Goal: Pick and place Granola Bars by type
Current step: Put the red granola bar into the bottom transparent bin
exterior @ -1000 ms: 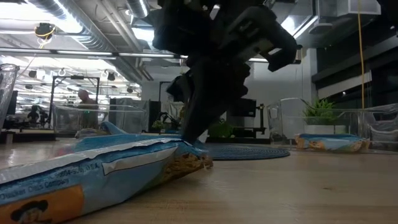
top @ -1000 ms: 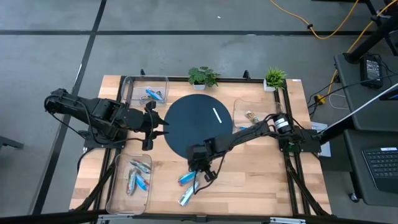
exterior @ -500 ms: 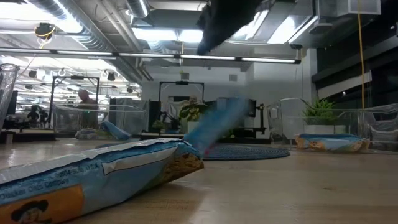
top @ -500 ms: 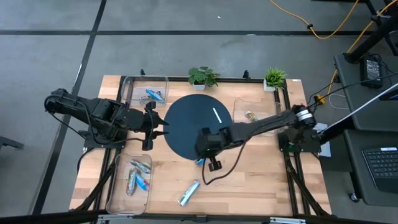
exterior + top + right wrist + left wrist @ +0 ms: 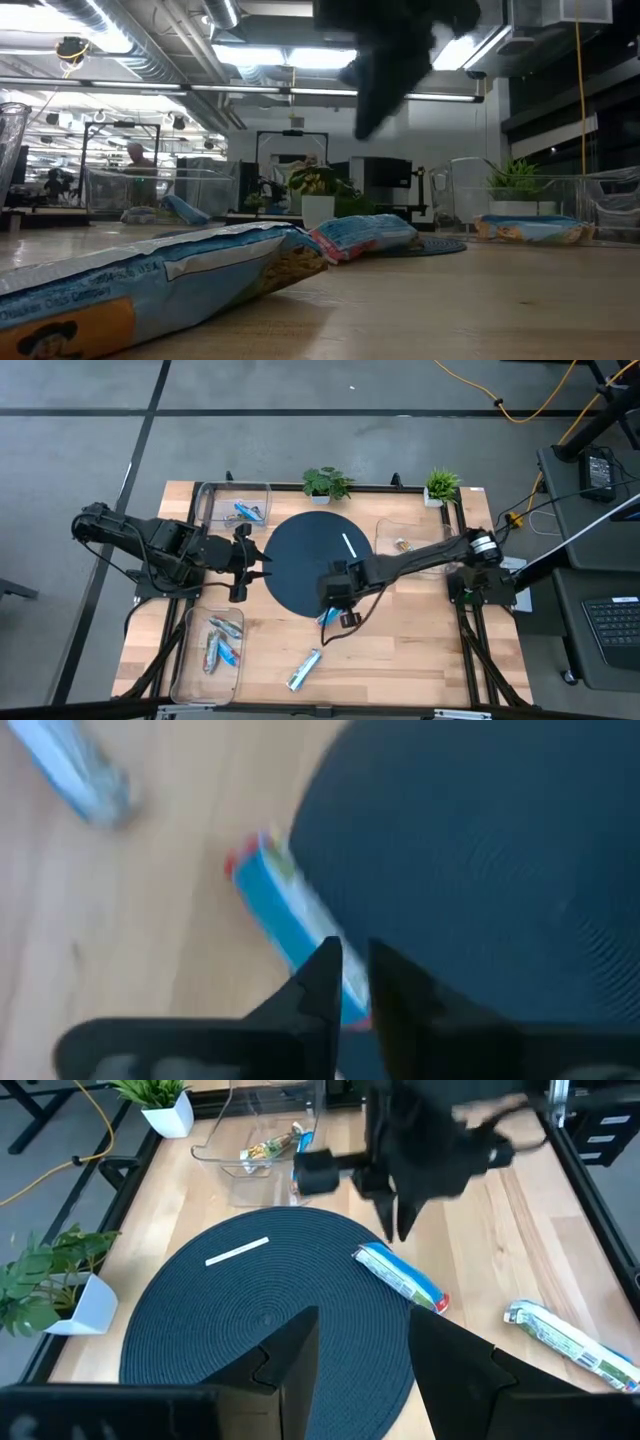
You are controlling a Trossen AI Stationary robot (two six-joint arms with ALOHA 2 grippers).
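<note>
- I work in a robotics lab or workshop, not a home: my wooden desk (image 5: 400,650) sits in a black metal frame (image 5: 470,630) on a bare grey concrete floor (image 5: 300,450) marked with dark lines.
- A yellow cable (image 5: 520,405) trails across that floor, and a laptop (image 5: 612,622) sits on a dark stand beside my desk.
- Looking level across the desk, I see exposed ducts and pipes (image 5: 120,40) under the ceiling, with long strip lights (image 5: 280,55).
- Farther back stand more framed workstations (image 5: 110,150), with a person (image 5: 133,160) among them.
- Two small potted plants (image 5: 327,484) sit at the far edge of my desk.
</note>
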